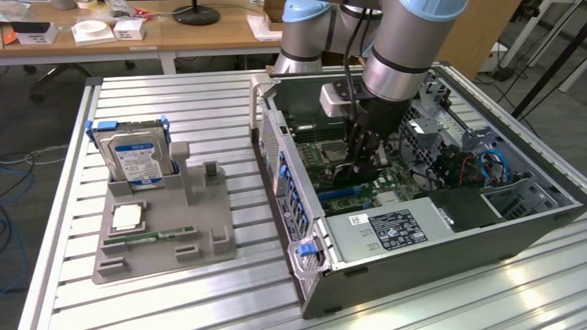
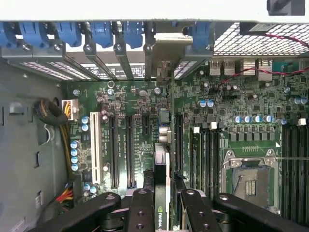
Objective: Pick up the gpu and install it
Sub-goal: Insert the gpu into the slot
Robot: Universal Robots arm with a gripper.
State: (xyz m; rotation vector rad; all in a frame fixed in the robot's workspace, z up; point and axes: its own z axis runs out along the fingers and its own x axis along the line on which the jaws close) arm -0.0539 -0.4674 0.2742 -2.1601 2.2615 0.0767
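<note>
My gripper [image 1: 363, 159] reaches down into the open computer case [image 1: 303, 206], just above the green motherboard [image 2: 241, 111]. In the wrist view the gripper [image 2: 165, 205] is shut on the gpu [image 2: 162, 169], a thin dark card seen edge-on between the black fingers [image 2: 140, 212]. The card runs from the fingers toward the case's rear wall. Its silver bracket [image 2: 166, 50] sits among the blue slot latches. The card stands upright in line with the long expansion slots [image 2: 128, 150]. Whether it is seated in a slot I cannot tell.
On the exterior view's left a grey tray [image 1: 206, 227] holds an upright hard drive [image 1: 136, 157], a processor chip [image 1: 126, 217] and a green memory stick [image 1: 147, 238]. Inside the case are the power supply [image 1: 394, 227], cables [image 1: 491, 165] and the empty processor socket [image 2: 251, 181].
</note>
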